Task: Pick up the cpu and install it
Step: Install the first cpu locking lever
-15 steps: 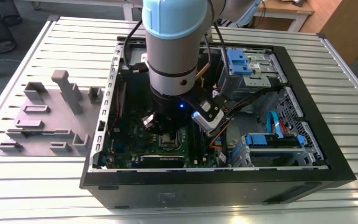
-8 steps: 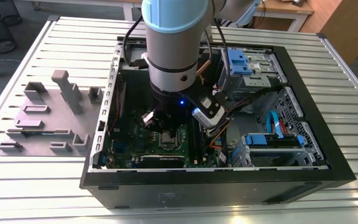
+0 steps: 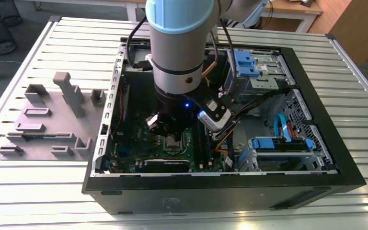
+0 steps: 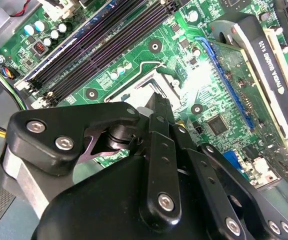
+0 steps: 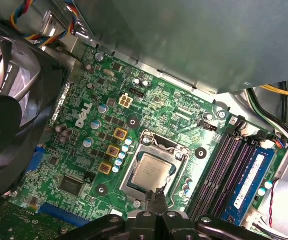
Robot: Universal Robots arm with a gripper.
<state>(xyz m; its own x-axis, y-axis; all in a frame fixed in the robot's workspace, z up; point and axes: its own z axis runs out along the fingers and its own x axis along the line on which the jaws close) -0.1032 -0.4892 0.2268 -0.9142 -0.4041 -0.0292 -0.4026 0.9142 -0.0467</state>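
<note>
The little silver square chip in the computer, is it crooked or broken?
Nothing looks wrong. The flat silvery-grey square cpu lies level inside the dark metal socket frame on the green motherboard, its edges parallel to the frame. The black pincer hangs just above one edge of it.

Silvery-grey cpu (image 5: 150, 172) on green motherboard (image 5: 169, 117), black hand (image 5: 157, 197)

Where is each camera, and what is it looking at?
Exterior view: off the arm, above the table, looking down on the open computer case; the arm and gripper show.
First wrist view: on the arm, looking down at the motherboard and cpu in its socket; the gripper shows.
Second wrist view: on the arm, behind the gripper, facing the motherboard.
Both wrist views share the motherboard.
</note>
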